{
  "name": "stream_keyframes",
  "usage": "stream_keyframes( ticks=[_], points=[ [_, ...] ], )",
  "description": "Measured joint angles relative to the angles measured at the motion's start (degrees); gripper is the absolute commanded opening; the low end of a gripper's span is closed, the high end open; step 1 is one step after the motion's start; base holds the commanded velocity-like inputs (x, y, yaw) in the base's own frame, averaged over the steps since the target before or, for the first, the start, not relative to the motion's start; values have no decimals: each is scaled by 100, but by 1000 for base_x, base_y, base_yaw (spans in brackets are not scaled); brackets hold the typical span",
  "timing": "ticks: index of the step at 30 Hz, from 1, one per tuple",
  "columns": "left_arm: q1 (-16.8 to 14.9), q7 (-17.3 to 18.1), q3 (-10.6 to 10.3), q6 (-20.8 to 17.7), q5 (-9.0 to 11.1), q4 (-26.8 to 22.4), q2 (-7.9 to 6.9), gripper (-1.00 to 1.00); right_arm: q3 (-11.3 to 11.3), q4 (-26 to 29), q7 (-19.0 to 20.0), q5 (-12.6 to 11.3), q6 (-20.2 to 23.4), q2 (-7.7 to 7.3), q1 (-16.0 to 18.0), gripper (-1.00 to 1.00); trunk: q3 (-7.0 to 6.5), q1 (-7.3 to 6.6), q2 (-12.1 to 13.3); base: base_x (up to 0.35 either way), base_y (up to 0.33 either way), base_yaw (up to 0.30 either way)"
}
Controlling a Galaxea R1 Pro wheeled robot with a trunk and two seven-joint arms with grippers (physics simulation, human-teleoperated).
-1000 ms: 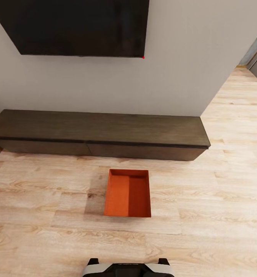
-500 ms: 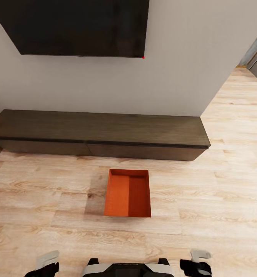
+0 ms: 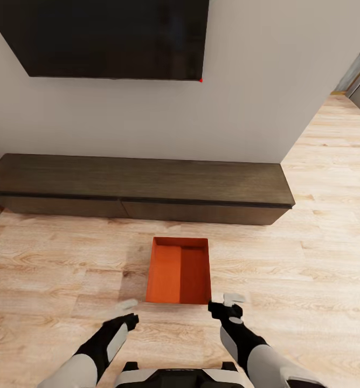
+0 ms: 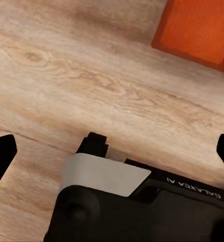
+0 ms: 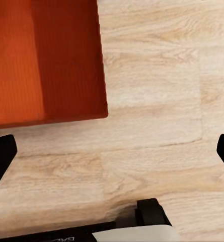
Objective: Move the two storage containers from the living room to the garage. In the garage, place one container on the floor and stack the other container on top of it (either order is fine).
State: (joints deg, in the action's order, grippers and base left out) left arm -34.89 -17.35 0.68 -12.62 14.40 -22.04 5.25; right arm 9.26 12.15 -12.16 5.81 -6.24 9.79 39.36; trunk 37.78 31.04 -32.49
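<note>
We have raised both arms: left gripper [image 3: 127, 311] and right gripper [image 3: 229, 302], jaws spread wide and empty, flank the storage container's [image 3: 179, 269] near edge on open wood-plank floor [image 3: 309, 280].

A corner of an orange-red storage container [image 4: 200, 29] sits on light wood-plank flooring [image 4: 86, 85]. The robot's dark base [image 4: 142, 206], with a pale grey panel and white "GALAXEA" lettering, stands below it. The left gripper's [image 4: 112, 154] two black fingertips [image 4: 1, 156] are spread wide apart, holding nothing.
</note>
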Motion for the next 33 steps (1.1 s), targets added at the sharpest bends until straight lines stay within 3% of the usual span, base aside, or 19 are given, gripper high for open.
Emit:
stream_keyframes(
  ticks=[1,4,6,10,15,33],
  points=[
    [-47,0,-22,129,-132,58,116,100,-8,-11,8,11,-28,15,5,100,0,0,0,0,0,0],
    [-130,0,-44,325,-486,87,268,100,-52,-23,17,29,-55,16,11,100,0,0,0,0,0,0],
    [-162,-1,-52,405,-726,56,332,100,-139,-27,24,60,-62,16,13,100,0,0,0,0,0,0],
    [-186,13,-67,485,-983,-128,368,100,-422,-25,27,137,-112,16,15,100,0,0,0,0,0,0],
    [-193,29,-85,525,-1054,-232,374,100,-617,-30,33,154,-372,17,15,100,0,0,0,0,0,0],
    [-194,-54,-116,533,-1076,-435,427,100,-694,-21,17,139,-416,17,16,100,0,0,0,0,0,0]
  ],
)
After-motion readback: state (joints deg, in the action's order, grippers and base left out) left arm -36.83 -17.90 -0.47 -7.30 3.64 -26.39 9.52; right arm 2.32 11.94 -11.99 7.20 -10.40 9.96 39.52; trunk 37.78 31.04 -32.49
